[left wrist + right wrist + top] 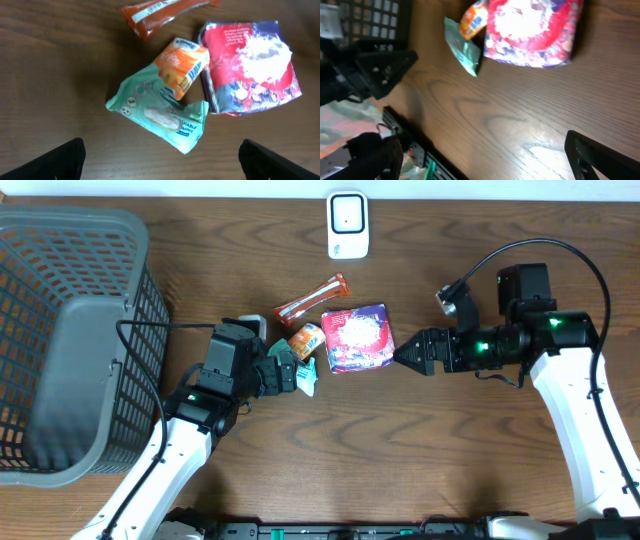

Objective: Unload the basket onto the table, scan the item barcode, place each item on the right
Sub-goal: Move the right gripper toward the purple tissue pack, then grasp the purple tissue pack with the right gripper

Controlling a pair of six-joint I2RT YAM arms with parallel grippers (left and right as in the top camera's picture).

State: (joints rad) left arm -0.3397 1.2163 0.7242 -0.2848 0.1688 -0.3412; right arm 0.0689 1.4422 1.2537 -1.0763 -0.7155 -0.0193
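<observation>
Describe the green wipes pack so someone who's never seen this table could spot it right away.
From the grey basket at the table's left, look right to the four packets clustered mid-table. The wipes pack lies at the cluster's lower-left edge seen from overhead, a small orange pack overlapping its top. It is the only mint-green one; the others are orange or red.

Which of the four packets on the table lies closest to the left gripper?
The pale green wipes pack: it lies just ahead of the left gripper; the other three sit farther off.
</observation>
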